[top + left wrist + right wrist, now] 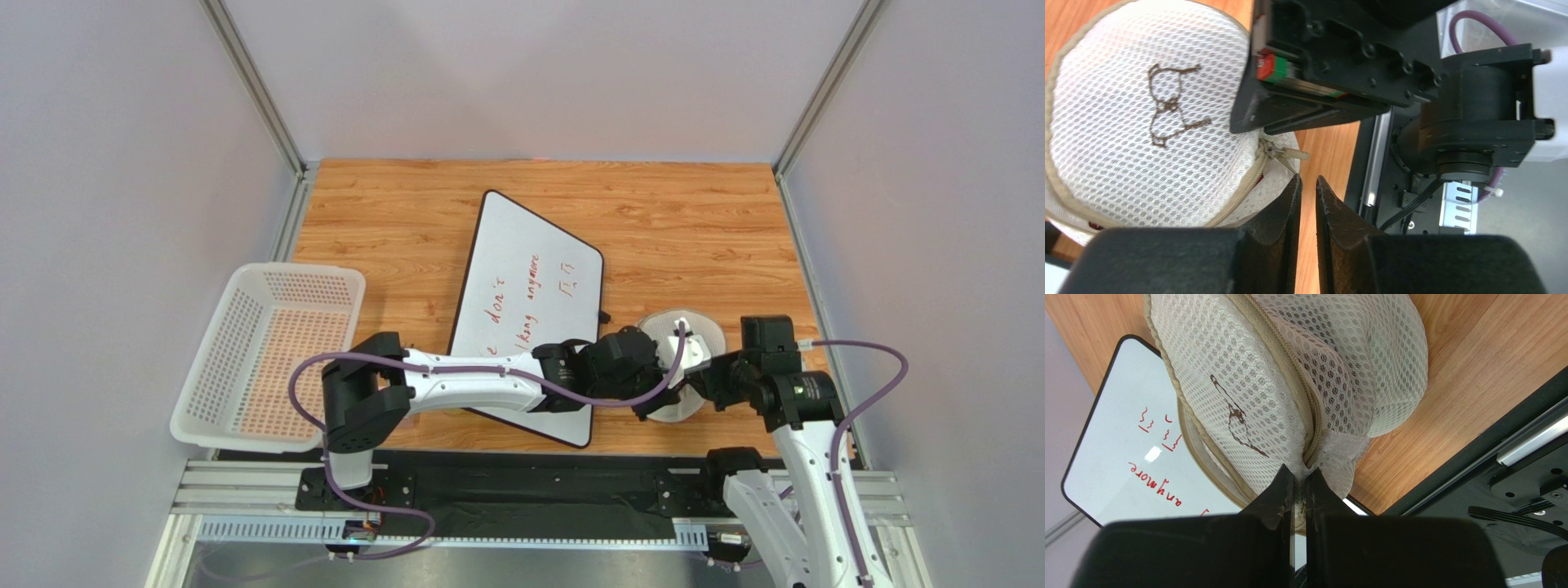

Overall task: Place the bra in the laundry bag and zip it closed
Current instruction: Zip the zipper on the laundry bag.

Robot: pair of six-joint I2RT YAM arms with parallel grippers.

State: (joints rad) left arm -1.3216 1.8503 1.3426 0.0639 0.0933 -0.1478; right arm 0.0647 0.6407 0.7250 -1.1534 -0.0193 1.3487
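The white mesh laundry bag [682, 333] sits on the wooden table between my two grippers, its lid with the dark bra icon [1171, 107] facing the left wrist camera. The bra is almost wholly hidden inside the bag; only a sliver of dark red [1258, 177] shows at the zipper gap. My left gripper [1308, 179] has its jaws nearly together with nothing between them, just short of the beige zipper pull [1285, 151]. My right gripper [1298, 468] is shut on the bag's mesh edge [1333, 450] by the zipper seam. Both grippers also show in the top view, left [644, 374] and right [711, 377].
A whiteboard [528, 294] with red writing lies on the table under my left arm, left of the bag. A white perforated basket [264, 355] stands at the left edge. The black rail [528, 484] runs along the near edge.
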